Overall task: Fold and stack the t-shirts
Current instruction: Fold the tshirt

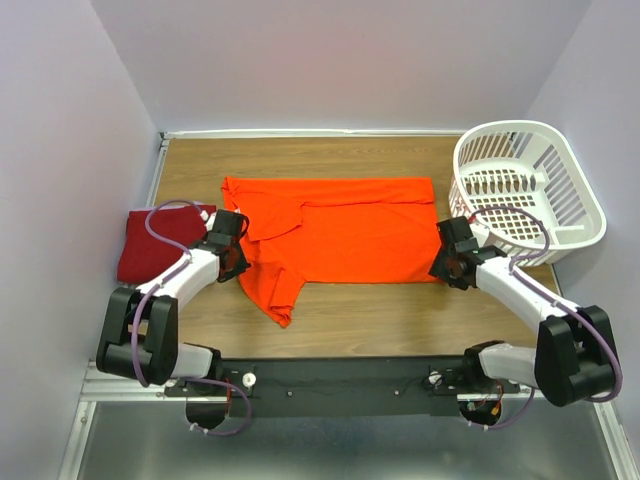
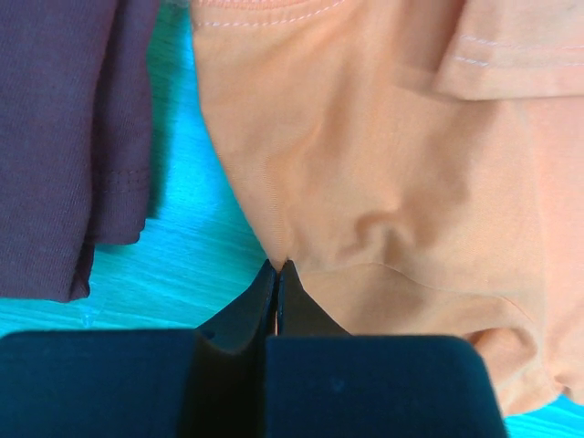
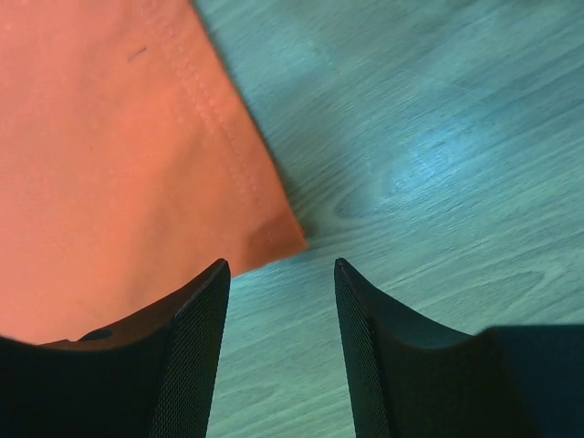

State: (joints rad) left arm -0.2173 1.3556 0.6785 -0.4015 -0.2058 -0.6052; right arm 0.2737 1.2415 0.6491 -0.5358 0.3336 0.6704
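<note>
On the left the crimson shirt (image 1: 142, 255) lies folded; the orange shirt (image 1: 360, 235) is half-folded, left gripper (image 2: 278, 265) pinching it, right gripper (image 3: 281, 270) open.

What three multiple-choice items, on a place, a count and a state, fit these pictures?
1. Where on the table is the white basket? A) far right corner B) far left corner C) near edge
2. How many shirts lie on the table? A) one B) two C) four
3. The left gripper is: A) open above bare wood B) shut on the orange shirt C) shut on the basket
Answers: 1 A, the top view shows it there. 2 B, the orange shirt and a dark red shirt. 3 B, its closed jaws pinch the cloth's edge.
</note>
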